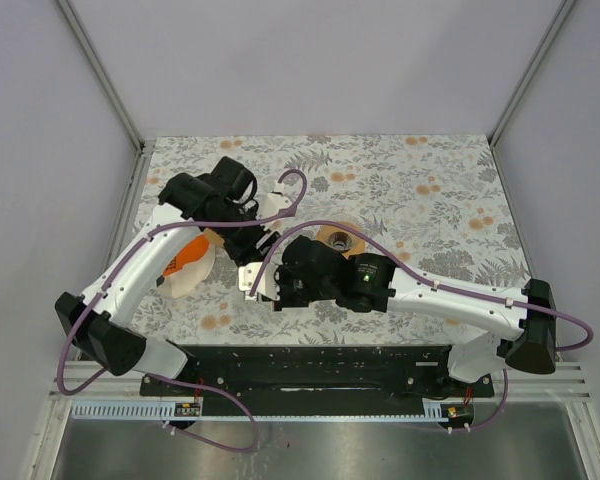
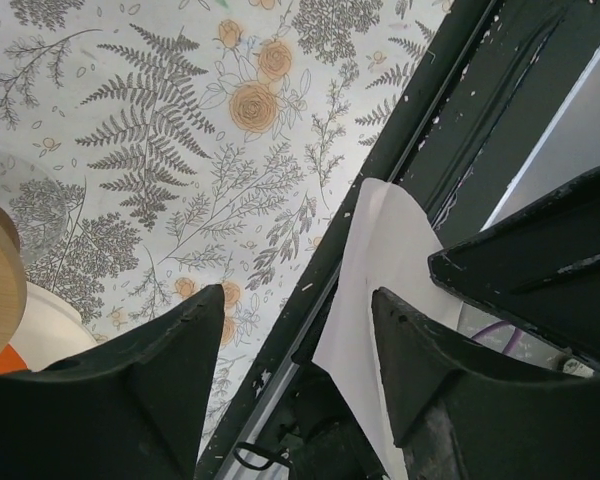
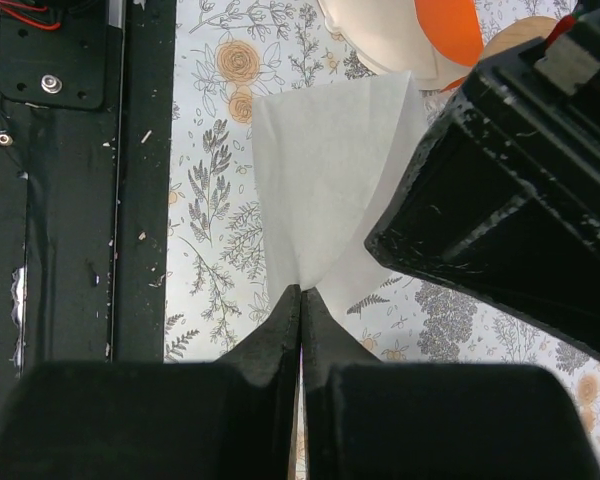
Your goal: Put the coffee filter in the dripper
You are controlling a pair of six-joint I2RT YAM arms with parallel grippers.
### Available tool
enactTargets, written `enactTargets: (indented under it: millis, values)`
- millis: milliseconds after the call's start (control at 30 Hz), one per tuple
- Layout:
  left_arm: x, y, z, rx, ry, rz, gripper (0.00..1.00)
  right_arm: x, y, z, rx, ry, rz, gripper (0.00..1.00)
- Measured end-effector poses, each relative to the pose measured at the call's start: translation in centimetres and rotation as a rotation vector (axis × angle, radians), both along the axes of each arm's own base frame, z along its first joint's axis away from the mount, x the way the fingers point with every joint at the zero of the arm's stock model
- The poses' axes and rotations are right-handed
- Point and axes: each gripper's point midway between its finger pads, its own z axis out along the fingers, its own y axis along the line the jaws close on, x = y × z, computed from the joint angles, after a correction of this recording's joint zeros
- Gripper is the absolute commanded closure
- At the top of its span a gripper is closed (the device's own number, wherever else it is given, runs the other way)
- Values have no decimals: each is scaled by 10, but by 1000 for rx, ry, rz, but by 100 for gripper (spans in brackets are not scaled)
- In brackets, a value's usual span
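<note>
Nearest the bases, the black base plate (image 1: 310,365) is flat, scuffed metal flecked with pale chips. Just past its edge, the right gripper (image 3: 300,298) has its two dark fingers clamped flat together, pinching the pointed tip of the coffee filter (image 3: 325,170). The filter is thin, matte white paper, fanning out from the pinch into a wide wedge with a soft crease down its middle. It's held up over the floral cloth, not in the dripper.

The left gripper (image 2: 298,295) sits right alongside. Its jaws stand apart, thick black wedges with worn, speckled edges, gripping nothing. The paper's curved edge rises just beside one finger (image 2: 420,370), though whether it's touching I can't tell.

Beyond the filter is a flat cream stack of filters with a bright orange patch, resting on the table (image 1: 430,200) under the left arm. The filter's far corner overlaps its edge in the right wrist view, and contact is unclear there.

Further back there's a wooden ring (image 1: 337,238), round and tan with a dark centre. The cloth has grey ferns and orange blossoms. Glossy purple cables (image 1: 300,180) loop over both arms.
</note>
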Motion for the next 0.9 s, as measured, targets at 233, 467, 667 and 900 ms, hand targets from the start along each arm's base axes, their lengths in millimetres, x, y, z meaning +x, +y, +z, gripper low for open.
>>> enactTargets:
  millis: [233, 467, 667, 900]
  values:
    - [-5, -9, -4, -28, 23, -77, 62, 8, -2, 1, -5, -34, -34, 100]
    - [-4, -19, 1, -80, 17, -142, 100, 21, -7, 5, 3, -95, -88, 100]
    - [4, -23, 18, -103, -34, -131, 100, 30, -13, 12, 33, -138, -136, 41]
    - [38, -10, 41, -15, -184, 20, 100, 38, -23, 32, 134, -149, -246, 0]
